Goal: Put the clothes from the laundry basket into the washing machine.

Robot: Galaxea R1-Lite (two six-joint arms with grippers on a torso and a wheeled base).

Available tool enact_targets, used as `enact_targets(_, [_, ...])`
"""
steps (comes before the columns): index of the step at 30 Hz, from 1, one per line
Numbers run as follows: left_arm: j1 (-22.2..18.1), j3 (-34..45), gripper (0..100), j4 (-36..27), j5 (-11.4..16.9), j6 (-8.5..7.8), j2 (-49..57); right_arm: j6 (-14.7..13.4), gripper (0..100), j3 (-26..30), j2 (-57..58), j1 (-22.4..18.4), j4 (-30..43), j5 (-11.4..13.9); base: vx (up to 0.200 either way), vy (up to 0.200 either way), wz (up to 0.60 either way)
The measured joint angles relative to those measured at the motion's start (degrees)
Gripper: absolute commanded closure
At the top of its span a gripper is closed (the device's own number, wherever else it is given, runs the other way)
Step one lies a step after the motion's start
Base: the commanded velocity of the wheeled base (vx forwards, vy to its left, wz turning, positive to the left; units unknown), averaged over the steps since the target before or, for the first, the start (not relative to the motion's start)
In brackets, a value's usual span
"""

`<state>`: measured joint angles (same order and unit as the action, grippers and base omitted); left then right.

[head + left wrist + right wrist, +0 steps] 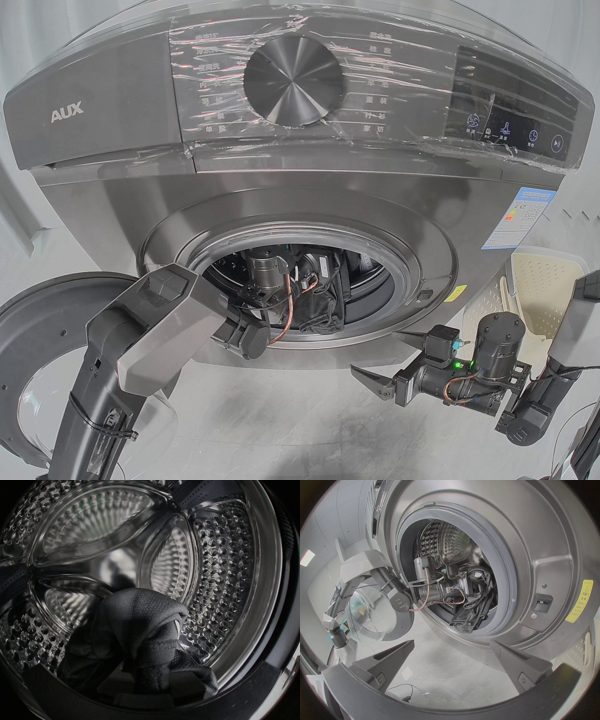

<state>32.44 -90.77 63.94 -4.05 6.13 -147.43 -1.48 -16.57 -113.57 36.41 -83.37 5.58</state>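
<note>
Left tool [473, 586]: we find it inside the mouth of the washing machine [125, 206], clamped on a black garment [140, 627]. The cloth bunches over the tool's end. The garment hangs down across the lower door seal [500, 552], partly inside the steel drum [218, 558] and partly over the lip.

Right tool [378, 356]: outside the machine, at about 5 o'clock from the door opening in the head view. Its jaws are spread wide and hold nothing, and it sits above the floor [300, 425].

The round door [37, 350] stands swung open at 8 o'clock from the opening. A cream perforated laundry basket [550, 287] stands at 4 o'clock, beside the machine's front corner. We cannot tell what it contains.
</note>
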Motion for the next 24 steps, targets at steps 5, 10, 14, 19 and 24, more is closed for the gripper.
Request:
enact_targets(5, [-0.67, -5.97, 100, -0.44, -1.5, 0.93, -2.49, 0.0, 0, -0.05, -0.18, 0.1, 0.0, 0.02, 0.0, 0.0, 0.0])
enact_targets(10, [-1.05, -13.49, 100, -2.3, -3.75, 1.74, -4.94, -0.02, 0, -0.05, -0.32, 0.11, 0.0, 0.02, 0.0, 0.0, 0.0])
enact_targets(14, [-2.1, -19.85, 100, -6.06, -5.77, 2.82, -6.56, -0.07, 0, -0.02, -0.38, 0.07, -0.02, 0.0, 0.0, 0.0, 0.0])
enact_targets(19, [-3.43, -23.11, 0, -7.5, -6.81, 3.66, -7.73, -0.11, 0, 0.04, -0.46, 0.05, -0.02, 0.02, 0.0, 0.0, 0.0])
enact_targets(24, [-3.47, -23.39, 0, -7.47, -6.92, 3.69, -7.95, -0.09, 0, 0.06, -0.51, 0.02, 0.0, 0.02, 0.0, 0.0, 0.0])
